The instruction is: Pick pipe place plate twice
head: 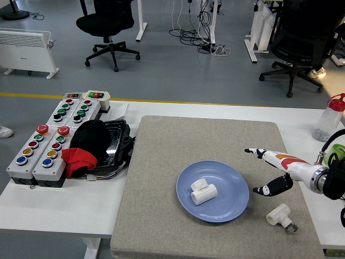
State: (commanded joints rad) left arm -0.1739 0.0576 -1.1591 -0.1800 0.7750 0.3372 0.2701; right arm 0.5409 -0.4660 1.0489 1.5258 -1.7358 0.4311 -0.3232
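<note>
Grey mat (pixel 178 162) covers the table: one pipe (pixel 202 191) sits mid-plate (pixel 237 202), another pipe fitting (pixel 281 217) waits near the mat's right edge, right hand (pixel 272 171) above, fingers spread, empty.

A grey floor (pixel 161 70) is stretching across the top half of the view, with a yellow line (pixel 32 95) running along it just beyond the white table (pixel 59 208). A black office chair (pixel 108 27) on castors is standing at the upper left, and a second black chair (pixel 302 43) is sitting at the upper right. A white panel heater (pixel 27 48) is resting on the floor at the far left. Cables (pixel 199 32) are lying tangled on the floor near white desk legs (pixel 141 21) at the top centre. Even light is falling over the room, casting soft shadows under the chairs.
</note>
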